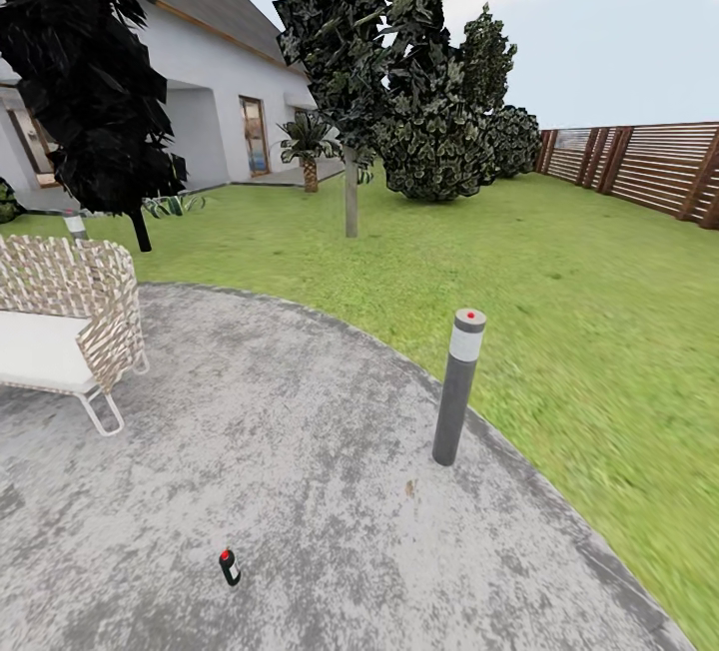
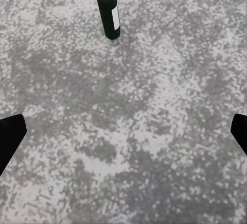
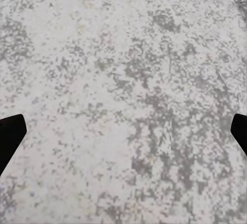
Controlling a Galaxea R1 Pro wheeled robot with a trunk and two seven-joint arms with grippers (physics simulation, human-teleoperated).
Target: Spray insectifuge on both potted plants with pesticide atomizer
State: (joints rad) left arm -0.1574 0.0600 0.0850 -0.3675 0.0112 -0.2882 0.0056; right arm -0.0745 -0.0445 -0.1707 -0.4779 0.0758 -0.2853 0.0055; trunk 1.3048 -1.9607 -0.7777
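The pesticide atomizer stands upright on the grey stone patio, a slim dark bottle with a red cap and a white label. In the left wrist view the atomizer stands well ahead of my left gripper, which is open with its dark fingertips far apart over bare stone. My right gripper is open too, with only speckled patio between its fingers. A low green rosette, apparently one potted plant, sits far off on the lawn by the house.
A grey bollard light stands at the patio's right rim. A wicker chair with a white cushion is at the left. Trees, a round dark bush and a palm rise beyond; a slatted fence runs at the right.
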